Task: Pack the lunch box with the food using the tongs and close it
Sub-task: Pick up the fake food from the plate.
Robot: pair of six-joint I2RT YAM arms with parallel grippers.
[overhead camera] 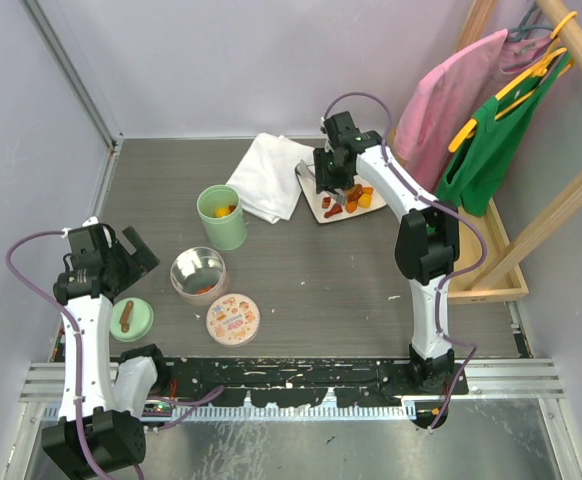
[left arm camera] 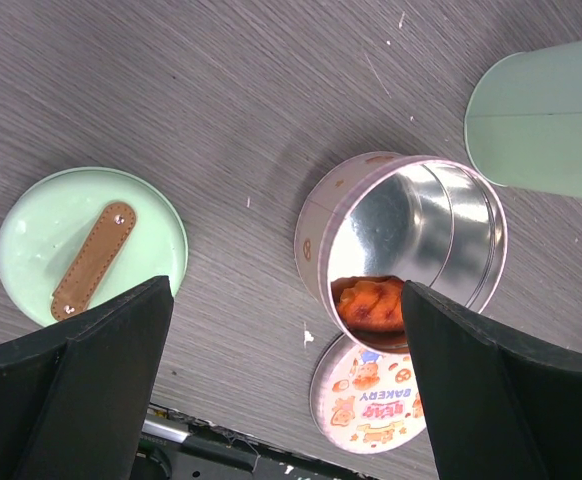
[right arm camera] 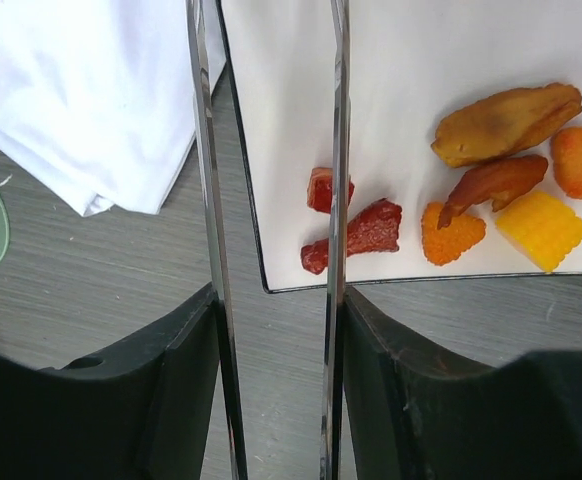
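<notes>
The food (right arm camera: pixel 451 232) lies as small red, orange, yellow and brown pieces on a white plate (right arm camera: pixel 271 120) at the back right, also visible from above (overhead camera: pixel 356 196). My right gripper (right arm camera: pixel 271 300) is shut on the tongs (right arm camera: pixel 203 200). Their two thin arms stand slightly apart, the right arm (right arm camera: pixel 337 150) crossing the red pieces, with nothing between the tips. From above this gripper (overhead camera: pixel 329 188) hangs over the plate's left side. The lunch box parts sit mid-left: a green cup (overhead camera: pixel 221 217) with a yellow piece, a metal tin (left arm camera: pixel 411 250) with an orange piece. My left gripper (left arm camera: pixel 286 330) hangs open to the left of them.
A mint-green lid (left arm camera: pixel 41 220) with a brown knob and a printed round lid (left arm camera: pixel 371 395) lie near the front edge. A folded white cloth (overhead camera: pixel 271 175) lies left of the plate. Pink and green garments (overhead camera: pixel 491 120) hang on a wooden rack at the right.
</notes>
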